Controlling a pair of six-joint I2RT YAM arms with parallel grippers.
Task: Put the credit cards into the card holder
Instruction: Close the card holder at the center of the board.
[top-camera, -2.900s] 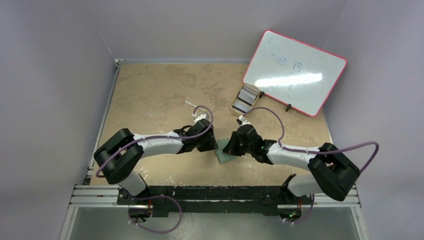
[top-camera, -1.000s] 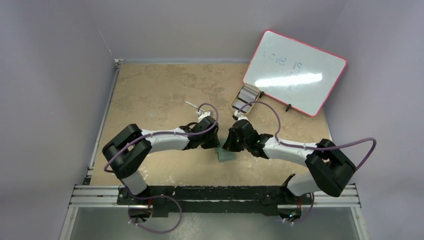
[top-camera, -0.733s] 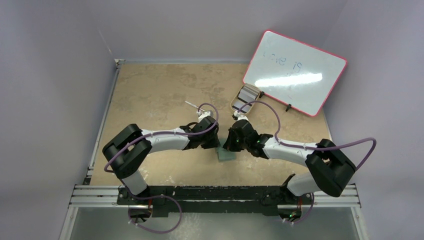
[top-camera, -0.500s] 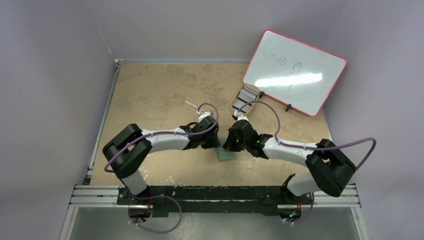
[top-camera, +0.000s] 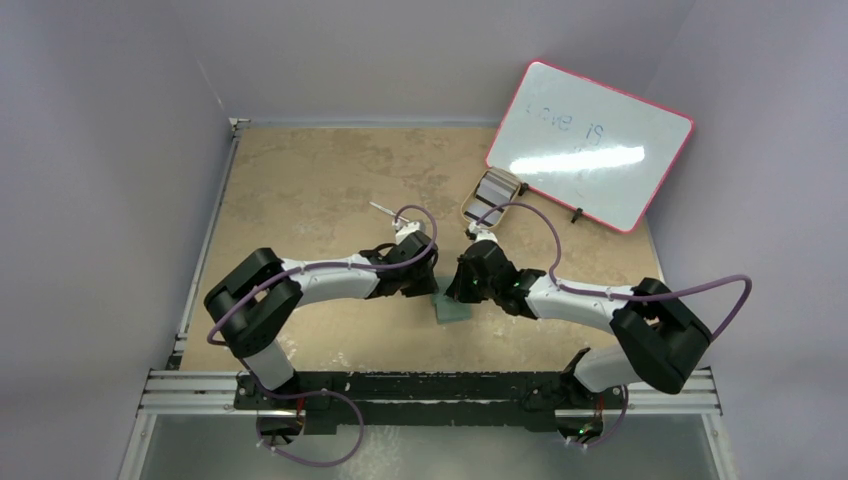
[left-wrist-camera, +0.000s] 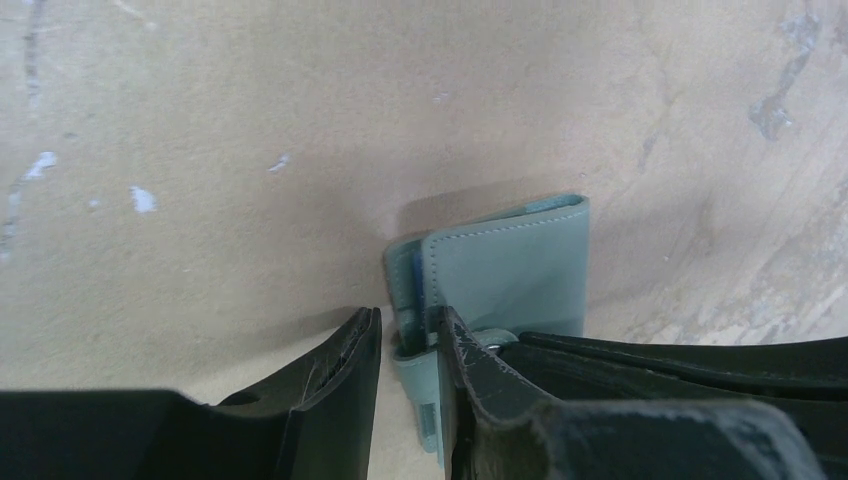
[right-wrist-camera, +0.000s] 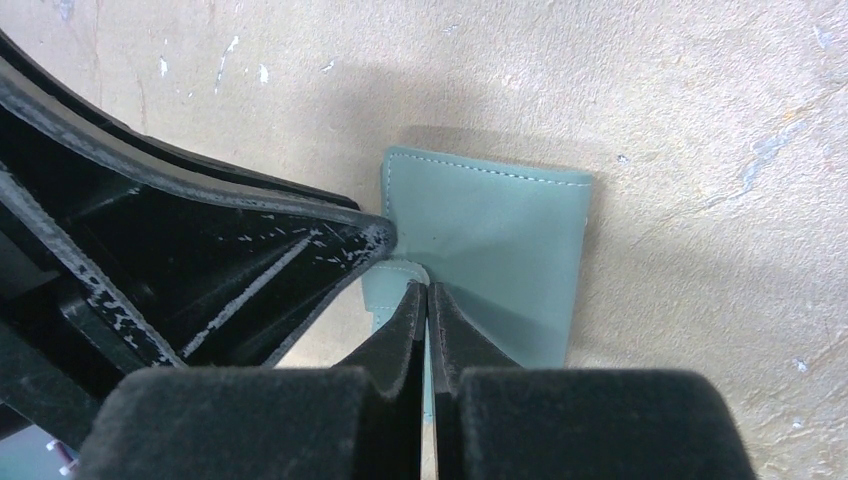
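Opening step, by the look of it: bracing and parting the grey-green stitched folding card holder (right-wrist-camera: 490, 240), lying flat on the tan mottled tabletop (top-camera: 320, 190) at centre frame in the top view, mostly hidden under both wrists. Straddling its layered left edge with the left gripper (left-wrist-camera: 408, 325), jaws part-way apart and the flap loose between them. Pressing the right gripper (right-wrist-camera: 427, 292), fully closed, against the middle of the holder, by its strap; impossible telling whether any thin layer is pinched. Leaving the greyish-white dark-banded credit cards (top-camera: 493, 190) stacked in the beige oval tray (top-camera: 464, 212) upper right of centre, just below-left of the pink-edged whiteboard (top-camera: 590, 145), none loaded yet. Needing next: spreading the cover to expose the pale blue pockets, then fetching one card. Lying apparently with long axis running top to bottom in the right wrist view, slightly tilted, stitched short edge toward upper frame, mouth facing left.
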